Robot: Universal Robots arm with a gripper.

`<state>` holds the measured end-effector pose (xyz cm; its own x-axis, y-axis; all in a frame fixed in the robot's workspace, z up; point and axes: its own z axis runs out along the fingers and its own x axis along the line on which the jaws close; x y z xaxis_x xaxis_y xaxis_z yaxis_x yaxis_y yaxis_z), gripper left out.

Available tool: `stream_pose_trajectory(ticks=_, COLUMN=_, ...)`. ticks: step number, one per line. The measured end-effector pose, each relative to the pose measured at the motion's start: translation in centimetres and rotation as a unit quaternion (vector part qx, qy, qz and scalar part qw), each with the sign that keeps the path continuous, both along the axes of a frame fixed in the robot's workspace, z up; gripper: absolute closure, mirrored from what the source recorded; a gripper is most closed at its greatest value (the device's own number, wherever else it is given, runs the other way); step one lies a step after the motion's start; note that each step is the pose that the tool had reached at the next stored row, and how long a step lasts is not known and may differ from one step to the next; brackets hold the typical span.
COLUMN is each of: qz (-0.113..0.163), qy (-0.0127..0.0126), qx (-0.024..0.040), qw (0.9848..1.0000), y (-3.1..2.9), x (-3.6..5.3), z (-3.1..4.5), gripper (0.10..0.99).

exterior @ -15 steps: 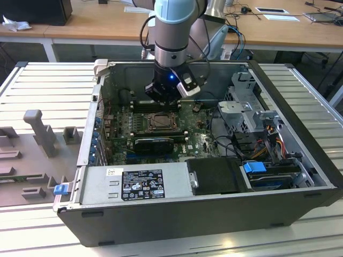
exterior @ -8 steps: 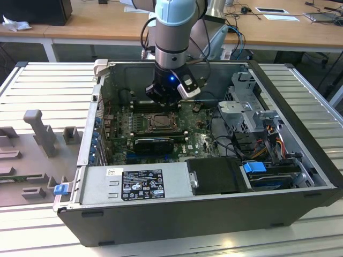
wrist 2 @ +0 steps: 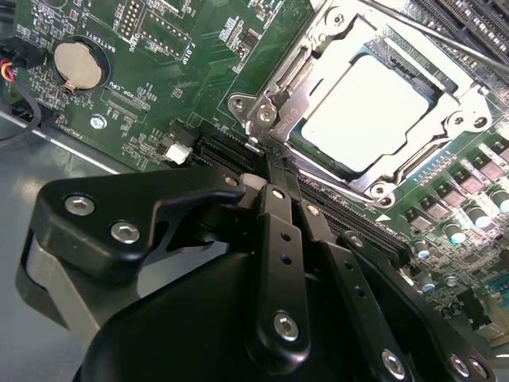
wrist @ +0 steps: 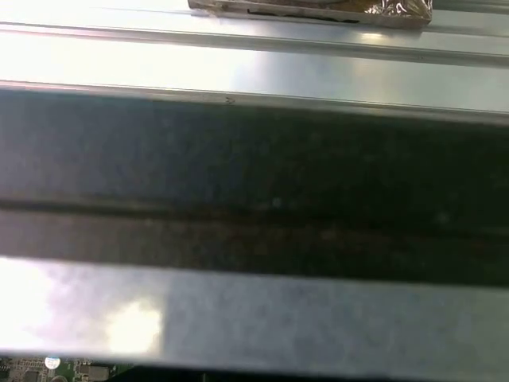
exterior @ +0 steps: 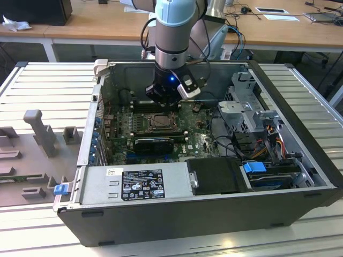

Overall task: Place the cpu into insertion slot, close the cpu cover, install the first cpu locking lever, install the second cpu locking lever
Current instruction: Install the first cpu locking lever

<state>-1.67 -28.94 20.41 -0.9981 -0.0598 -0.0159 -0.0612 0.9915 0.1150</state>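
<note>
The cpu point(wrist 2: 364, 111) is seated in the insertion slot point(wrist 2: 445, 171) on the green motherboard point(wrist 2: 199, 72), and the cpu cover point(wrist 2: 318, 60) is lowered around it. The hand point(wrist 2: 274, 179) is clenched, with nothing seen held, its tips close together just beside the slot's corner. In the exterior view, the hand point(exterior: 165, 101) is positioned inside the open computer case point(exterior: 214, 214).
</note>
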Motion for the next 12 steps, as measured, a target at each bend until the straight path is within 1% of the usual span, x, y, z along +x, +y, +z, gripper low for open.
stream_pose_trajectory(ticks=3, qz=0.0, qy=0.0, qx=0.0001, qw=1.0, y=0.0, x=0.0, z=0.21, gripper=0.98)
stream_pose_trajectory(ticks=5, qz=0.0, qy=0.0, qx=-0.0001, qw=1.0, y=0.0, x=0.0, z=0.2, gripper=0.98)
stream_pose_trajectory(ticks=12, qz=0.0, qy=0.0001, qx=-0.0043, qw=1.0, y=-0.01, x=0.0, z=0.07, gripper=0.98)
